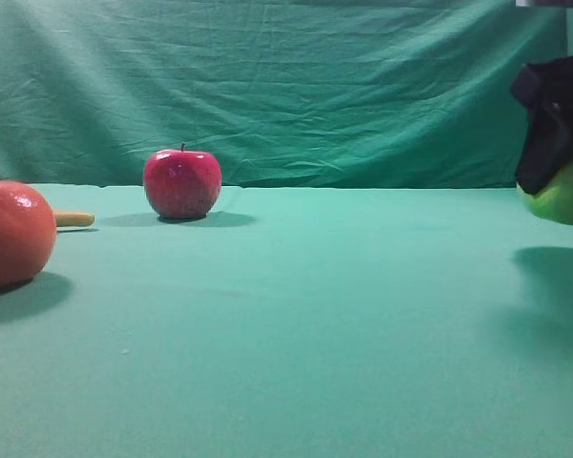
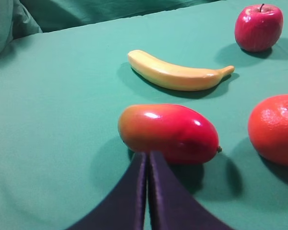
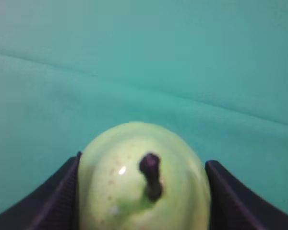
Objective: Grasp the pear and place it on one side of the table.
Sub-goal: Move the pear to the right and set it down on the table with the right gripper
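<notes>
Up above the counter [image 1: 363,315], at the far right, I see my right end effector [image 1: 557,134] hanging in the air. It holds the pear [image 3: 144,179] between its two fingers [image 3: 53,201], one on each side, stem pointing at the wrist camera. My left end effector [image 2: 148,191] is pressed shut, just in front of a red mango [image 2: 169,132].

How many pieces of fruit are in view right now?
5. Red apple far back, yellow banana, red-yellow mango, round orange fruit, and glossy yellow-green pear in the right gripper. More may be hidden.
</notes>
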`<state>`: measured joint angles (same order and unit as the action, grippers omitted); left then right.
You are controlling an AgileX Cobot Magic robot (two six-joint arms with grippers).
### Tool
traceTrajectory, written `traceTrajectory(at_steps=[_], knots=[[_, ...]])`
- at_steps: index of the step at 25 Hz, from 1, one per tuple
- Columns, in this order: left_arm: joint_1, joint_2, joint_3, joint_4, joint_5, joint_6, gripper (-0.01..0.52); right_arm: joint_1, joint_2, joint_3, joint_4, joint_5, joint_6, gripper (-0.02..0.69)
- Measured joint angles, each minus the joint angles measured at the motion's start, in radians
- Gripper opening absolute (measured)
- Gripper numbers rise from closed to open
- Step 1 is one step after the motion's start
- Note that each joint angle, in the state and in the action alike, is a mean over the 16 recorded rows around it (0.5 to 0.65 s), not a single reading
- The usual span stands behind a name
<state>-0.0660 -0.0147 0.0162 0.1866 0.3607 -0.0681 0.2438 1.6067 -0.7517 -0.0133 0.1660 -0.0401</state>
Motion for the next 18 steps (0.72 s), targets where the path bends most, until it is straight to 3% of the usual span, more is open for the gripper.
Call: traceTrajectory(at_steps=[9,15,18], knots=[[0.000,0.000,0.000,0.000,0.000,0.000,0.000,0.000,0.032,0.001,0.000,-0.029,0.003,0.555],[0.000,0.000,0.000,0.000,0.000,0.000,0.000,0.000,-0.040,-0.032,-0.007,0.050,0.003,0.621],[0.000,0.000,0.000,0.000,0.000,0.000,0.000,0.000,-0.106,-0.059,-0.012,0.117,0.004,0.617]])
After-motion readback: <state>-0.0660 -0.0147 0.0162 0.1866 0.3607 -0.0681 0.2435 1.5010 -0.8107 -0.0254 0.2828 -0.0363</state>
